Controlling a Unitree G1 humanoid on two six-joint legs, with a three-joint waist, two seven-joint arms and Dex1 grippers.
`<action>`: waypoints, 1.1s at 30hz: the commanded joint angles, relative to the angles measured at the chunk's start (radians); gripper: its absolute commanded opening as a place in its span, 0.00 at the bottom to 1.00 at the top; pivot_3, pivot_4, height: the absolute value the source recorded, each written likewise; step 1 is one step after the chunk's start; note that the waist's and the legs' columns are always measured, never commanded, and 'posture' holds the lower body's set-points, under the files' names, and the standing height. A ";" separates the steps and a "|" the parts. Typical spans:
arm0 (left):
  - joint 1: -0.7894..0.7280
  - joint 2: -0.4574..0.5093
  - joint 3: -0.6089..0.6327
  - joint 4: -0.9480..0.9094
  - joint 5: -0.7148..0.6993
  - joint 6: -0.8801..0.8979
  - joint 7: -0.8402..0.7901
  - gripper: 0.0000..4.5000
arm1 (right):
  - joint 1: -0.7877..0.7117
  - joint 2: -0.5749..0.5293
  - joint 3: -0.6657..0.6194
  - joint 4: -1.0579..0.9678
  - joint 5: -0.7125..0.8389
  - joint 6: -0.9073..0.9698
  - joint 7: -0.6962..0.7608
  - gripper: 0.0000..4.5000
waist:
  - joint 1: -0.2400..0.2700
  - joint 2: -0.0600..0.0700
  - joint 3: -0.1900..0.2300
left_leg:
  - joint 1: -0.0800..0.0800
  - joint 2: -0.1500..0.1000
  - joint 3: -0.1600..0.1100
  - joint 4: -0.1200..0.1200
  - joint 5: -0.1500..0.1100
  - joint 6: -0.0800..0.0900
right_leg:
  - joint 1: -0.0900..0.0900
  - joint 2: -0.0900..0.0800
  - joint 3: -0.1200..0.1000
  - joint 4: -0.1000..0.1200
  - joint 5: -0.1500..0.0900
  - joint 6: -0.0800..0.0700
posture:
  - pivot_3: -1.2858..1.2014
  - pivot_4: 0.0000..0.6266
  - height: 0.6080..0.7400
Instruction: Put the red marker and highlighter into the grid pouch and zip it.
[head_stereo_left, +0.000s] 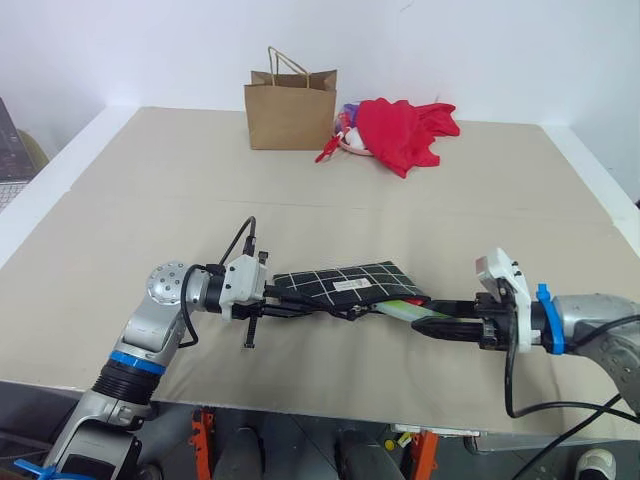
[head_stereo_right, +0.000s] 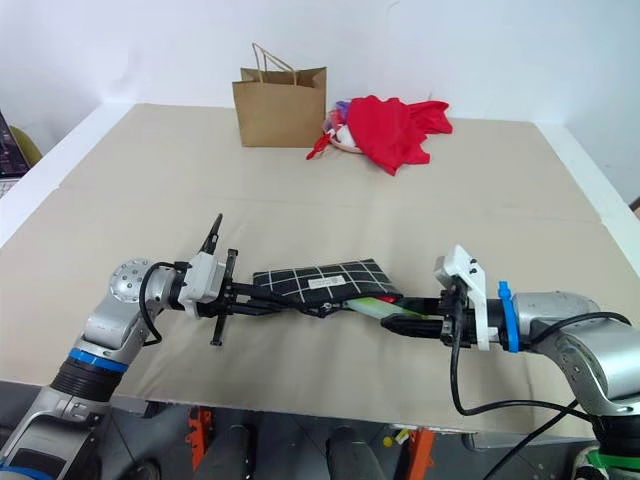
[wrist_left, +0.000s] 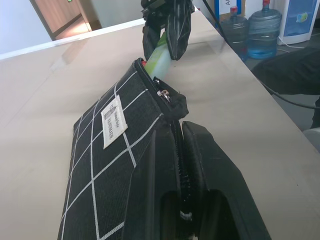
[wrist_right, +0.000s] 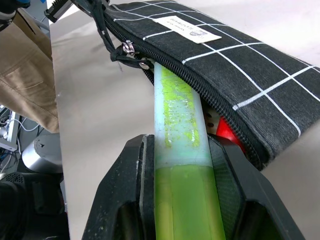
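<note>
Above a beige tabletop (head_stereo_left: 120, 200), the left claw (head_stereo_left: 290, 305) stays out of the brief's motion: it is clenched on one end of the grid pouch (head_stereo_left: 345, 283), a flat black fabric case crossed by thin white lines, with a small white label and its zipper pull (wrist_right: 126, 49) hanging at the open mouth. The right claw (head_stereo_right: 400, 322) reaches in slanting downward from the opposite side, grasping the highlighter (wrist_right: 181, 165), a chunky lime-green barrel whose paler cap pokes into the opening. The red marker's (wrist_right: 226, 132) rounded red end glows inside the pouch. A brown paper bag (head_stereo_left: 291, 110) and a crumpled red cloth (head_stereo_left: 402, 130) sit at the far edge.
</note>
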 joint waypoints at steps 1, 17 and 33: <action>-0.008 -0.002 0.008 -0.032 -0.014 -0.011 0.002 0.00 | -0.040 0.012 0.019 -0.017 -0.003 -0.008 0.008 0.25 | 0.000 0.000 0.000 | 0.000 0.000 0.000 0.000 0.000 0.000 | 0.000 0.000 0.000 0.000 0.000 0.000 | 0.52 0.24 1.00; 0.001 -0.015 0.003 -0.046 -0.014 -0.001 0.014 0.00 | -0.162 0.112 0.104 -0.034 -0.022 0.018 -0.054 0.25 | -0.001 0.000 0.000 | 0.000 0.000 0.000 0.000 0.000 0.000 | 0.000 0.000 0.000 0.000 0.000 0.000 | 0.52 0.24 1.00; 0.007 0.011 0.025 -0.042 -0.018 0.021 0.029 0.00 | 0.081 -0.033 -0.166 -0.059 0.128 0.054 0.142 0.98 | 0.009 0.000 0.000 | -0.001 0.000 0.000 0.000 0.000 0.000 | 0.000 0.000 -0.001 0.000 0.000 0.000 | 0.52 0.24 1.00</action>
